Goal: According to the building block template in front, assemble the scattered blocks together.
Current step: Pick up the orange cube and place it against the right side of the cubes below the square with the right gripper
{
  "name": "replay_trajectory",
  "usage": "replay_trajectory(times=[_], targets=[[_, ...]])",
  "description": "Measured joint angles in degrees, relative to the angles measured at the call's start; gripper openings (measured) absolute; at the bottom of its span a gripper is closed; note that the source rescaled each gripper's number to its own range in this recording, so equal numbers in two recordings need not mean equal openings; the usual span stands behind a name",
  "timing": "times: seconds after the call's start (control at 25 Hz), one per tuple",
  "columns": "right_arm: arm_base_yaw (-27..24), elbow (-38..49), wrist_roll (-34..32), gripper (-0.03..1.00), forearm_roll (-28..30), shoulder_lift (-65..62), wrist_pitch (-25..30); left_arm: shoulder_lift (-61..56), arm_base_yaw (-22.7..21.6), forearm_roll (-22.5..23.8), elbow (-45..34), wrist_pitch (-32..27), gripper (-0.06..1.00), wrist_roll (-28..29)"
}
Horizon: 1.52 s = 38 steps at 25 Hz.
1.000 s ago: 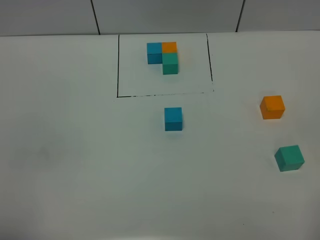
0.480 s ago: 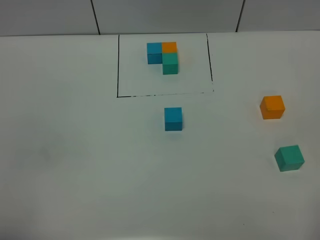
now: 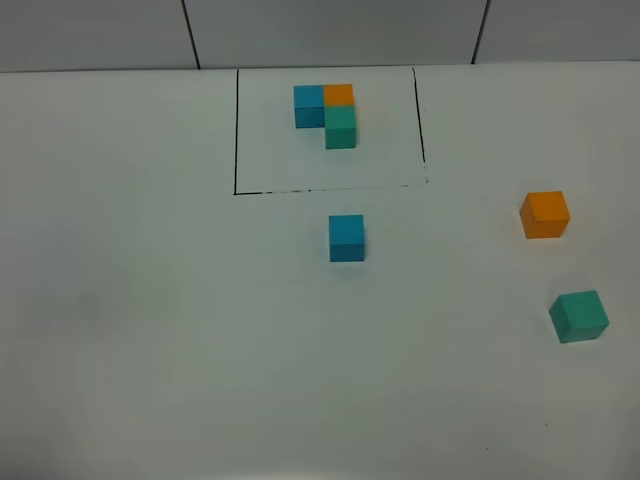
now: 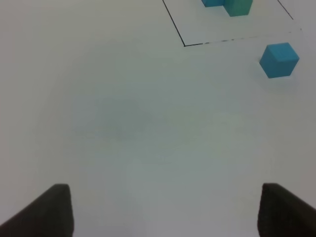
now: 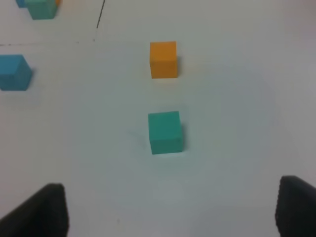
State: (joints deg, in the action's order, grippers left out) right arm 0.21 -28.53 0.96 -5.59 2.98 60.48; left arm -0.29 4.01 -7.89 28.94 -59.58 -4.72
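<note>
The building block template (image 3: 330, 115) is seen at the upper middle of the exterior high view, inside a thin black rectangle (image 3: 236, 130) drawn on the bench (image 3: 150, 320). The scattered blocks are found well apart. The blue block (image 3: 347, 238) is at the centre, just below the rectangle. The orange block (image 3: 545, 214) is at the right, and the teal-green block (image 3: 579, 316) at the lower right, turned slightly askew. Nothing is joined yet.

The askew teal-green block could be twisted or pushed away if the jaws are closed across its corners. The template could be knocked during a reach for the nearby blue block. A mirrored L could be built if the colour order is misread.

Neither arm is shown in the exterior high view. The left jaws are spread wide and empty over bare bench. The right jaws are equally wide and empty, with the teal-green block nearest ahead of them.
</note>
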Motion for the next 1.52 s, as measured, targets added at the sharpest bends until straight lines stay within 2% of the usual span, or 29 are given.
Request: replay_trajectory(times=[0.44,0.56,0.8,0.96,1.52], targets=[[0.0,0.0,0.0,0.73,0.5,0.0,0.0,0.0,0.0,0.0,0.0,0.0,0.69,0.0],[0.0,0.0,0.0,0.78,0.9,1.5,0.0,0.0,0.0,0.0,0.0,0.0,0.69,0.0],[0.0,-0.6,0.6,0.96,0.9,11.0,-1.2,0.0,0.0,0.0,0.0,0.0,0.69,0.0],[0.0,-1.3,1.4,0.99,0.9,18.4,-4.4,0.0,0.0,0.0,0.0,0.0,0.69,0.0],[0.0,-1.5,1.6,0.99,0.9,42.1,-14.6,0.0,0.0,0.0,0.0,0.0,0.69,0.0]])
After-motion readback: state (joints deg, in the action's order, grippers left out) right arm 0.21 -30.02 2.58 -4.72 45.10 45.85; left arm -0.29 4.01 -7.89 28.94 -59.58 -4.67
